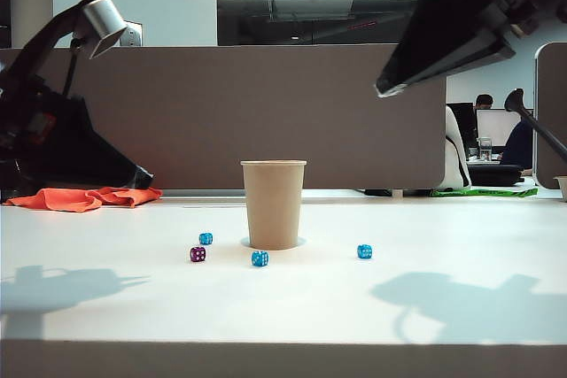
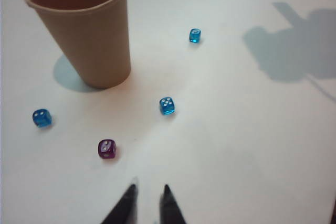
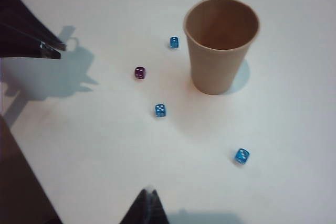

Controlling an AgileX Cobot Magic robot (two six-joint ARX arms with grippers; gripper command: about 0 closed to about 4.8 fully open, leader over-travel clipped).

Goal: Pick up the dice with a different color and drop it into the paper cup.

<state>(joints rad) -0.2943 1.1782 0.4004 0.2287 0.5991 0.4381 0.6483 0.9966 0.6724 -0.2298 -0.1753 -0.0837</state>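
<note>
The purple die, the dice with a different color (image 1: 198,254) (image 2: 107,149) (image 3: 139,72), lies on the white table left of and in front of the paper cup (image 1: 273,205) (image 2: 86,30) (image 3: 220,51), which stands upright. My left gripper (image 2: 149,188) hovers a short way from the purple die, its fingers slightly apart and nothing between them. My right gripper (image 3: 148,191) (image 1: 383,89) hangs high at the upper right, fingertips pressed together and empty.
Three blue dice lie around the cup: one behind the purple die (image 1: 205,238), one in front of the cup (image 1: 260,258), one to its right (image 1: 364,251). An orange cloth (image 1: 84,198) lies at the back left before a grey partition (image 1: 266,112).
</note>
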